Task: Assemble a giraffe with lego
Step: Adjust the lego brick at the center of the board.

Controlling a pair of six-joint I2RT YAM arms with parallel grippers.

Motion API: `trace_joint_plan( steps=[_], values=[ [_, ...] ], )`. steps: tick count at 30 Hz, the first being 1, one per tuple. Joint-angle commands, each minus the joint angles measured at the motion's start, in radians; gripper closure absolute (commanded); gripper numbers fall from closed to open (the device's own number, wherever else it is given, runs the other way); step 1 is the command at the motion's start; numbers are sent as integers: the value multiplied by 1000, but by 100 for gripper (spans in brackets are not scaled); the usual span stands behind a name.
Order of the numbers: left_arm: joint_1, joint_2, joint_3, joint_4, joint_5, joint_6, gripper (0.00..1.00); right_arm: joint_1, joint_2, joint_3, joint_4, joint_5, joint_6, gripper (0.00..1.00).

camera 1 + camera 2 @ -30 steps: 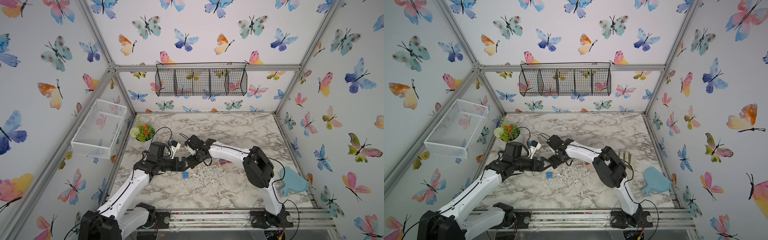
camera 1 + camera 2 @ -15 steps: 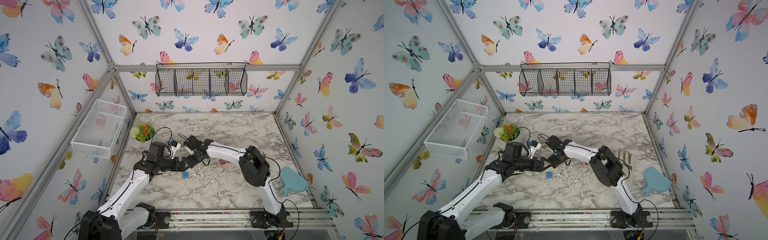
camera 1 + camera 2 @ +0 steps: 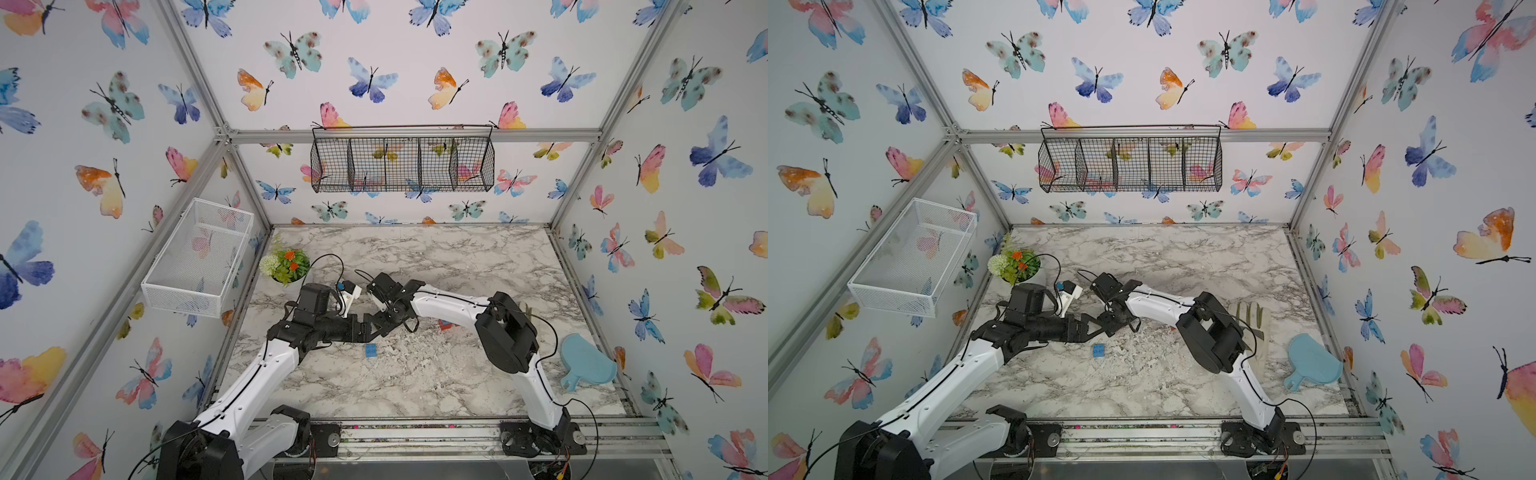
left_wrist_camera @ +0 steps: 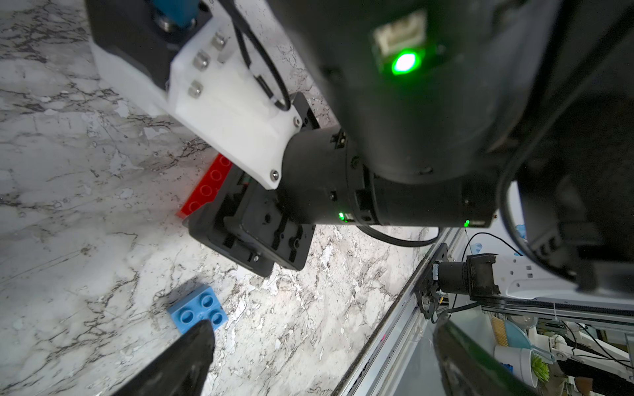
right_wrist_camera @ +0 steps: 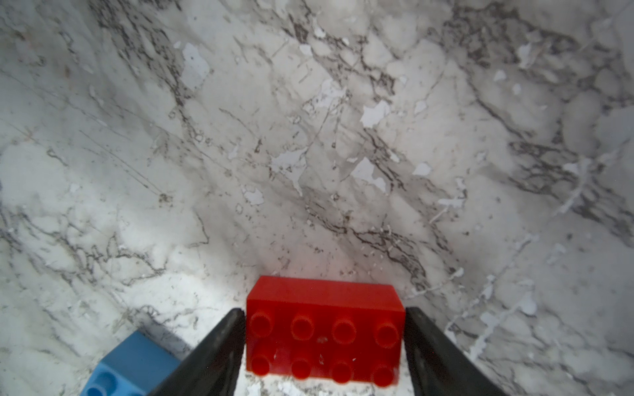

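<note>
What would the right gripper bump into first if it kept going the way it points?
The long red brick already sits between the right gripper's jaws, so that comes first. Beyond it, probably just the marble table, though depth is hard to judge.

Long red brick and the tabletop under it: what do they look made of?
Long red brick: looks like moulded plastic, smooth with a slight sheen, uniform colour, crisp round studs. Tabletop: marble-patterned, but probably a printed film or laminate, since pale chipped patches show through the grey veining.
</note>
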State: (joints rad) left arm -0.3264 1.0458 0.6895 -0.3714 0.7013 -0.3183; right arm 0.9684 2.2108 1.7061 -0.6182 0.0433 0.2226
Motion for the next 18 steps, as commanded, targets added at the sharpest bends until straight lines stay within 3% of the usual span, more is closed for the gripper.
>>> trace_joint_plan(
  steps=[1, 8, 18],
  values=[
    [8, -13, -10, 8, 21, 10, 2, 6, 21, 13, -9, 21, -6, 25],
    [7, -13, -11, 7, 20, 10, 2, 7, 26, 15, -14, 33, 1, 35],
    [7, -10, -11, 8, 20, 9, 2, 3, 2, 4, -48, 78, 67, 37]
  ],
)
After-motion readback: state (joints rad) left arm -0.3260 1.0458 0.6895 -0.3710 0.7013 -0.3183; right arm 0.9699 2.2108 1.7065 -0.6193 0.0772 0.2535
